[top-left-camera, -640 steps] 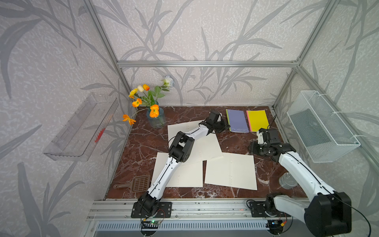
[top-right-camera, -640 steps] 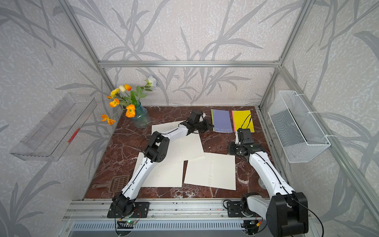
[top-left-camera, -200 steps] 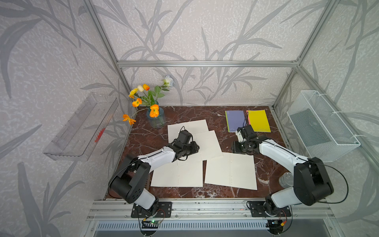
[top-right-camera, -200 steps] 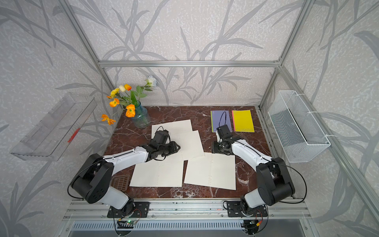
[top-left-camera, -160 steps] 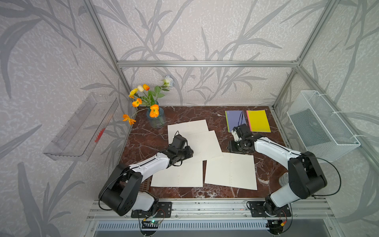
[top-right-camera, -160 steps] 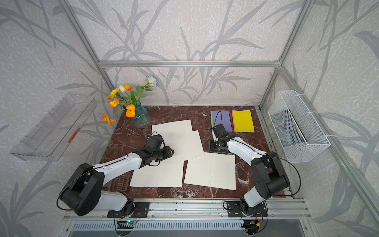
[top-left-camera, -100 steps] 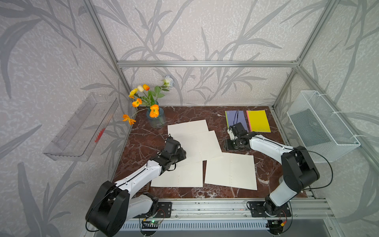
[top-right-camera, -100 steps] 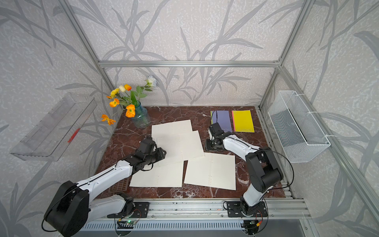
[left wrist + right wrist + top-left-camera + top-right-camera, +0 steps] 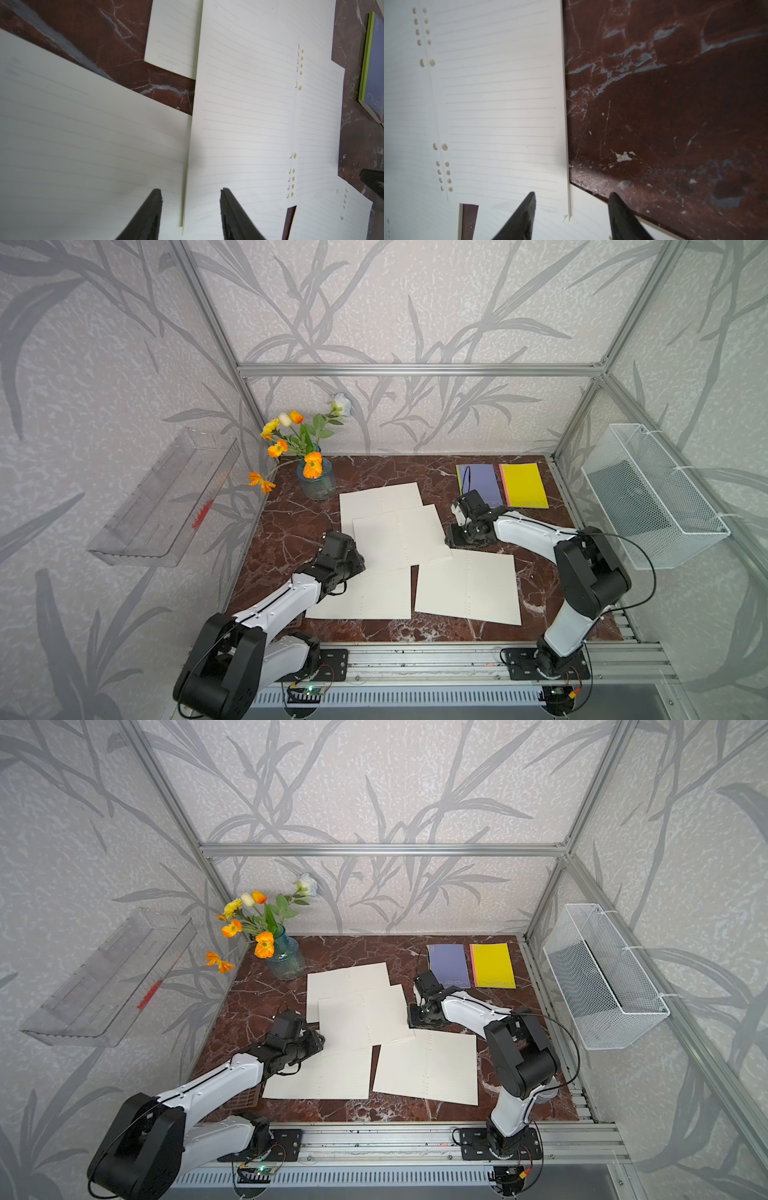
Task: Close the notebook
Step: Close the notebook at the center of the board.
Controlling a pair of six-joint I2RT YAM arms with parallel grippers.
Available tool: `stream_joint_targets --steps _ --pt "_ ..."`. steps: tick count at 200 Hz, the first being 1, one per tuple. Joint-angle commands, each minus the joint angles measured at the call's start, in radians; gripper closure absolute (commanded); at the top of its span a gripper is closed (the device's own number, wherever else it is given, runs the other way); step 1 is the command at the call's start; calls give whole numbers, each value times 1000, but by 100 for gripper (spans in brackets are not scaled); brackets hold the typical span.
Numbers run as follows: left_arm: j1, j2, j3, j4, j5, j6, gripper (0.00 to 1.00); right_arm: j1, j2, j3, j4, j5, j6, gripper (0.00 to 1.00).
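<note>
Red-veined marble table (image 9: 291, 526) inside a leaf-papered cage, strewn with open notebooks; left end effector (image 9: 354, 562) low at the left page edge of the middle notebook (image 9: 397, 537), jaws parted astride that edge, holding nothing; spine runs near-to-far, slightly skewed — the book lies between both arms; right end effector (image 9: 453, 540) at the right page edge, likewise parted and empty — neither arm looks nearer.

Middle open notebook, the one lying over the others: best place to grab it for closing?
I'd take the middle notebook by its right page's outer edge, coming in low from the right with the right gripper. It lies flat and thin; most of that edge rests straight on the marble table, and the open jaws straddle it.
</note>
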Motion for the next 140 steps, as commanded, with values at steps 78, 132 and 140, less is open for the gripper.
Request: stream_joint_targets --steps 78,132,140 --pt "17 107 -2 80 75 3 53 24 48 37 1 -11 1 47" --pt "20 127 -1 98 93 0 54 35 64 42 -4 -5 1 50" --pt "20 126 -1 98 93 1 54 35 67 42 -4 -5 1 50"
